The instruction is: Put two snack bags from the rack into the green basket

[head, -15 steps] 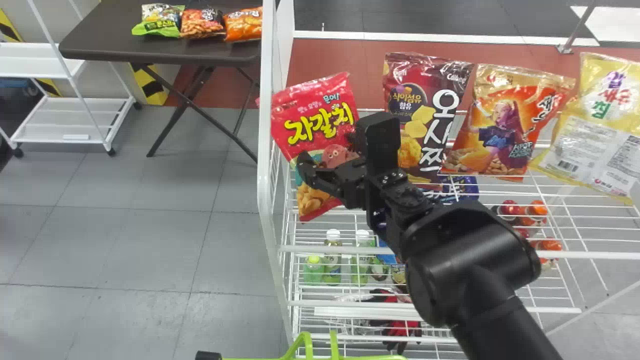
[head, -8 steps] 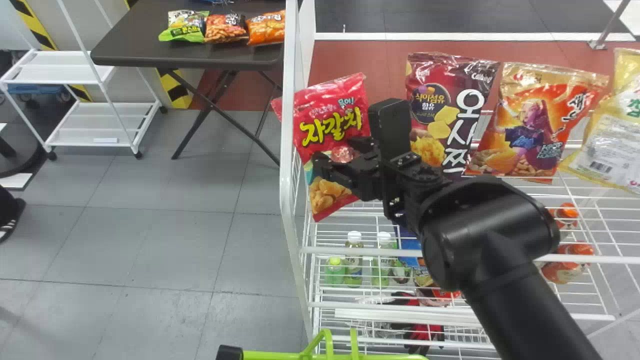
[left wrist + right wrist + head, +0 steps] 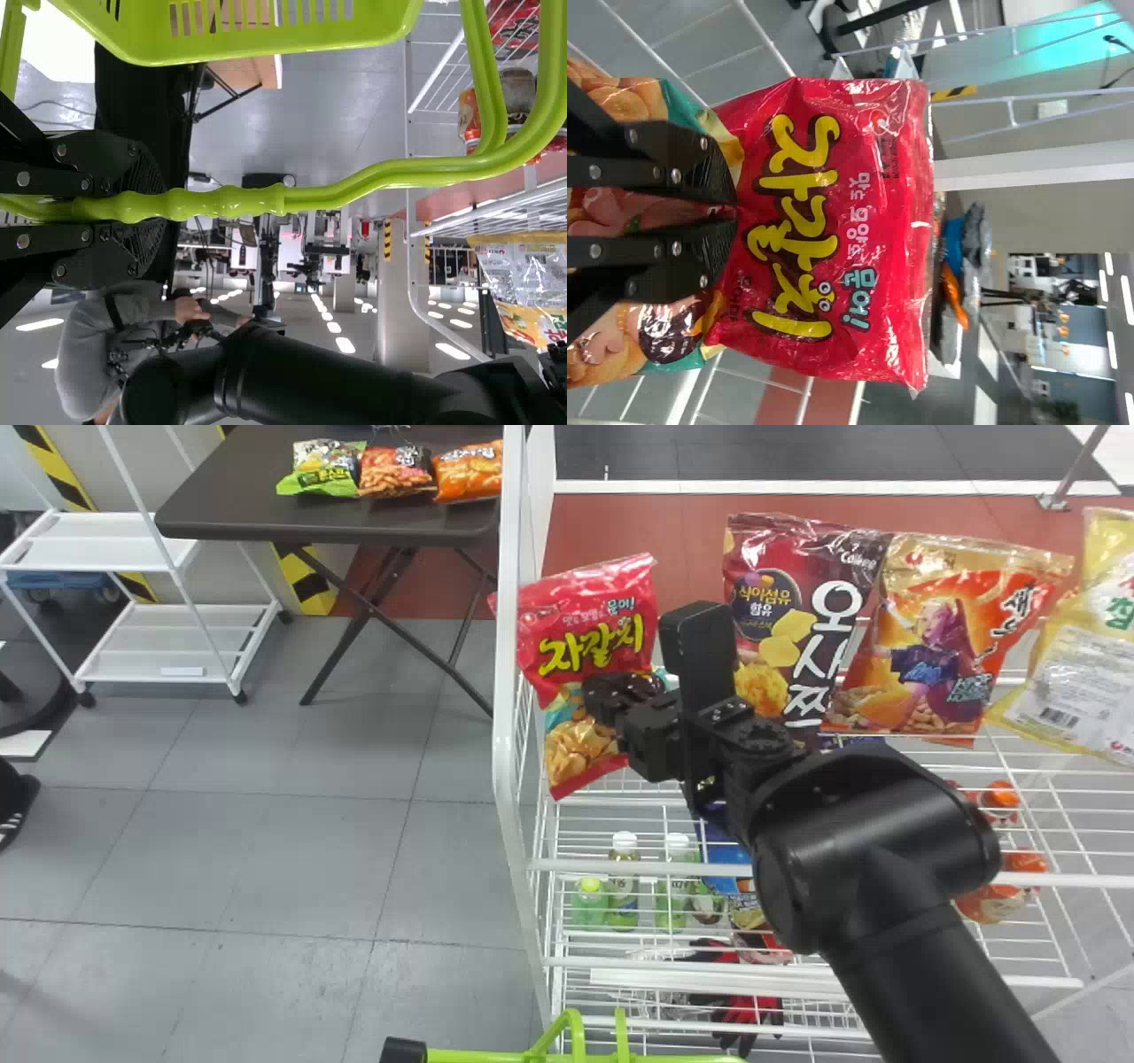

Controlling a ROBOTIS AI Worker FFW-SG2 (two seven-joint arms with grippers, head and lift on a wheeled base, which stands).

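Where the rack (image 3: 508,691) ends on its left side, the red snack bag (image 3: 585,638) leans close in, its upper left corner reaching the white side frame. Beyond that edge lies open floor (image 3: 292,850). On the other side, a narrow gap parts the bag from the maroon snack bag (image 3: 788,620), and a black upright part of the right gripper (image 3: 604,695) stands in it. The orange snack bag (image 3: 948,638) touches the maroon one, with the yellow snack bag (image 3: 1081,664) next along. Whether the red bag's lower edge touches the shelf wires, I can't tell. The green basket (image 3: 283,40) sits low, just in front of the rack's front left corner.

As for the tool, the right gripper (image 3: 725,212) has its fingers pressed nearly together on the red bag's front, below the big yellow lettering, pinching a fold of film so the packet creases inward there. The left gripper (image 3: 149,208) is clamped around the basket's round green handle (image 3: 337,188).
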